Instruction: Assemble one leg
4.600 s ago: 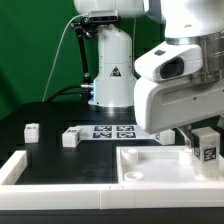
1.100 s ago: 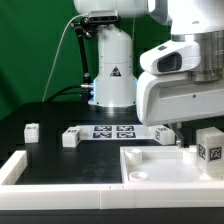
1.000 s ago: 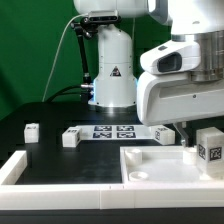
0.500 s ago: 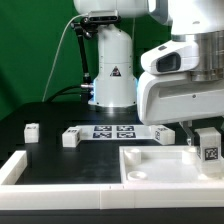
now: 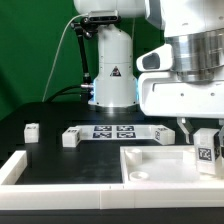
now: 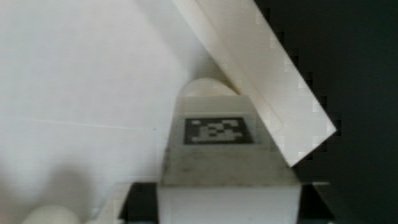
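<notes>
Leg [image 5: 207,151] btwn end effector [image 5: 206,140] jaws

the leg [image 5: 207,152] is seen as smooth white plastic with a matt finish. a printed black-and-white tag [image 6: 217,130] is carried on one face, dull and flat like paper. the tabletop [image 5: 160,165] is finished in the same smooth matt white. the arm's shell [image 5: 190,70] is moulded in glossy white plastic, where highlights are caught. the table [image 5: 50,118] is surfaced in matt black. the green backdrop [image 5: 25,50] looks like matt cloth.
</notes>
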Controlling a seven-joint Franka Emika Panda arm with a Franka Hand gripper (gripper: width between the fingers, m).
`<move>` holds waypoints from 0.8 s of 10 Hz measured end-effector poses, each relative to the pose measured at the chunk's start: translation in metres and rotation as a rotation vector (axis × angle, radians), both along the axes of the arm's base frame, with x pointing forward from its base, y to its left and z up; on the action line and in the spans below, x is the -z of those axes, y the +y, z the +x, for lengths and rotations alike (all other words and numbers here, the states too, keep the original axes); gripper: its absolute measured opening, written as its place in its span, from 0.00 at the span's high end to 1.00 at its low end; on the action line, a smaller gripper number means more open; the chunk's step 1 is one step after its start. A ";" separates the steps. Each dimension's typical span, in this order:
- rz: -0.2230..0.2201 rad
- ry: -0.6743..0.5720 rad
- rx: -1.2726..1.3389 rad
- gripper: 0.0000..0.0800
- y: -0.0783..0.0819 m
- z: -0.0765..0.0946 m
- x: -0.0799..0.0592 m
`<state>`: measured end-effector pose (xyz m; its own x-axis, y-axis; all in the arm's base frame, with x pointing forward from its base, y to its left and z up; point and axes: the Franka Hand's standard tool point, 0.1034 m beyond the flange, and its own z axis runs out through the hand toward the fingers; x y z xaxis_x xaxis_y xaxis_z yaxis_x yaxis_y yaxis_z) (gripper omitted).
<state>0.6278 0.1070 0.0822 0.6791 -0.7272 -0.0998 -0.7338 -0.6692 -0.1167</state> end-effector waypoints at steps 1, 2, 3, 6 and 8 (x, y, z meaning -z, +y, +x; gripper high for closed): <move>0.004 0.011 0.096 0.64 0.000 -0.001 0.000; 0.001 0.023 0.240 0.64 0.000 -0.002 0.000; -0.001 0.022 0.342 0.64 0.001 -0.003 0.001; 0.014 0.049 0.617 0.64 0.002 -0.005 0.001; 0.026 0.087 0.705 0.64 0.001 -0.005 0.000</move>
<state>0.6225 0.1076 0.0824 0.0367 -0.9872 -0.1551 -0.9984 -0.0296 -0.0477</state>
